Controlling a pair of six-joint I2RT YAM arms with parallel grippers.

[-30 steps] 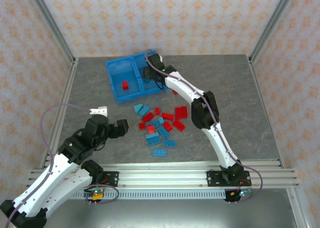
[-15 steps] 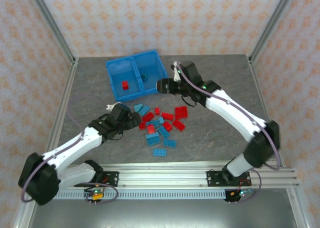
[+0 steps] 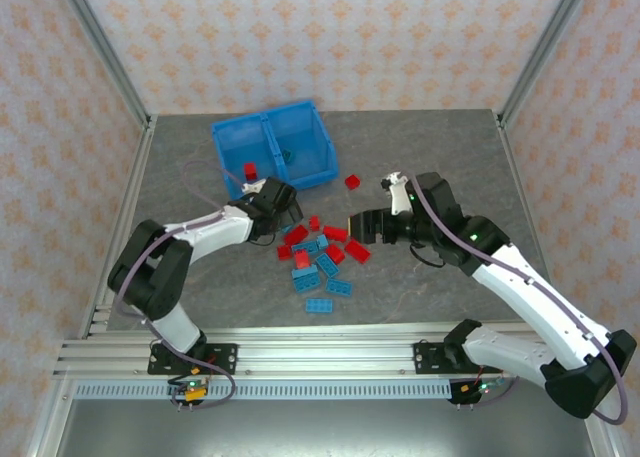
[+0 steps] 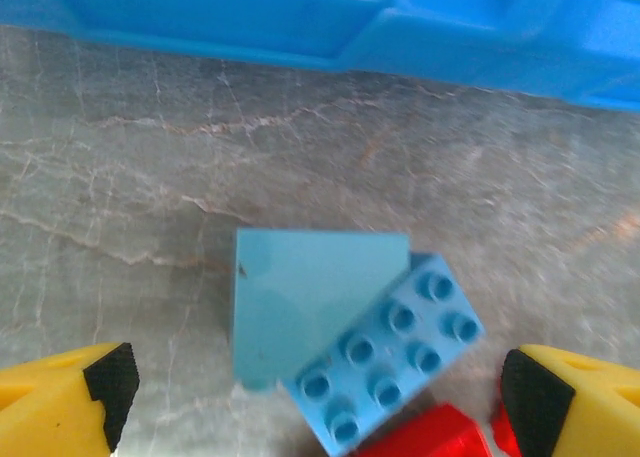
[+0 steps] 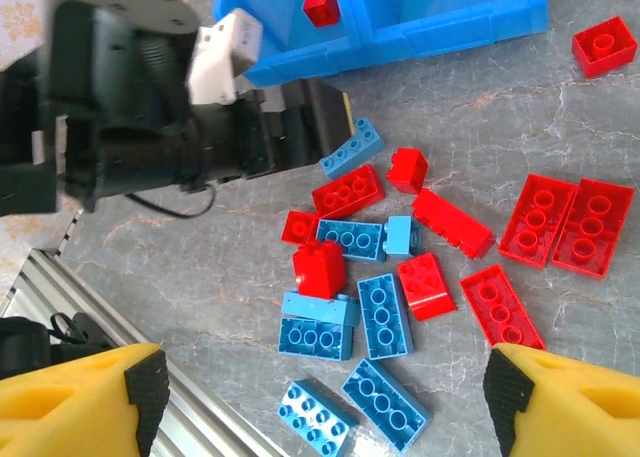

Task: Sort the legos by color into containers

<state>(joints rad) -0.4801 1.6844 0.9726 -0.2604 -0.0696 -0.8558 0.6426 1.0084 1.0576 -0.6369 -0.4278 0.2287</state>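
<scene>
The blue bin (image 3: 322,155) stands at the back left, with one red lego (image 3: 250,170) in its left compartment. Red and light blue legos (image 3: 322,252) lie scattered in front of it. My left gripper (image 3: 281,210) is open, low over two light blue legos (image 4: 395,362) just in front of the bin wall (image 4: 300,17); its fingertips (image 4: 105,377) stand well clear of them on both sides. My right gripper (image 3: 358,225) hangs open above the pile's right side. From there the pile (image 5: 385,317) lies below its wide-spread fingertips (image 5: 150,382), which hold nothing.
One red lego (image 3: 352,182) lies apart, right of the bin, also seen as the lone red lego (image 5: 604,45). A small dark shape (image 3: 287,157) sits in the bin's right compartment. Metal frame posts and rails edge the table.
The right arm has drawn back from over the bin to the pile's right side, its jaws widening. The left arm has reached forward to the pile's back-left corner.
</scene>
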